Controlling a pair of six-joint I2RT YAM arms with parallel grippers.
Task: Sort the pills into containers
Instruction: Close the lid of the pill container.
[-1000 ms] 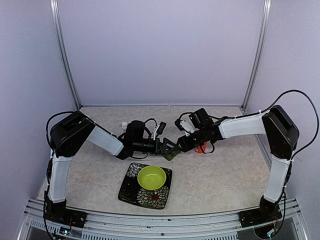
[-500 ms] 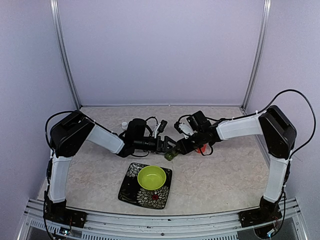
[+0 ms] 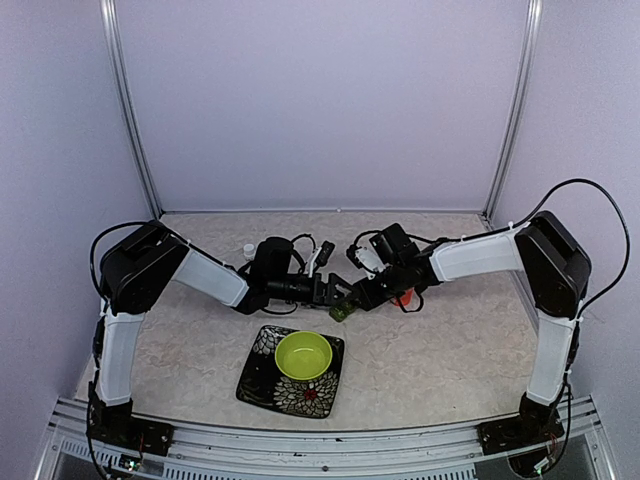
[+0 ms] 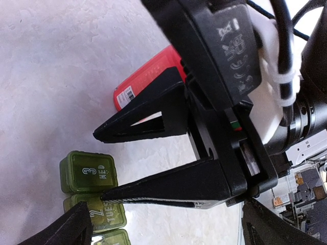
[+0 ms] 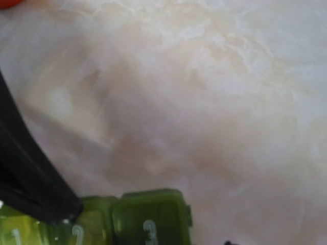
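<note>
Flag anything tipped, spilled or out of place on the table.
The orange bottle seems to stand upright near the green pillbox. No loose pills show, and the pillbox lids in view are shut.

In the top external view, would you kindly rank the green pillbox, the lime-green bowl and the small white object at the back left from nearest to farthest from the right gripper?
From the right gripper:
1. The green pillbox, right at its fingertips, mid-table.
2. The lime-green bowl, toward the front edge.
3. The small white object, back left.
</note>
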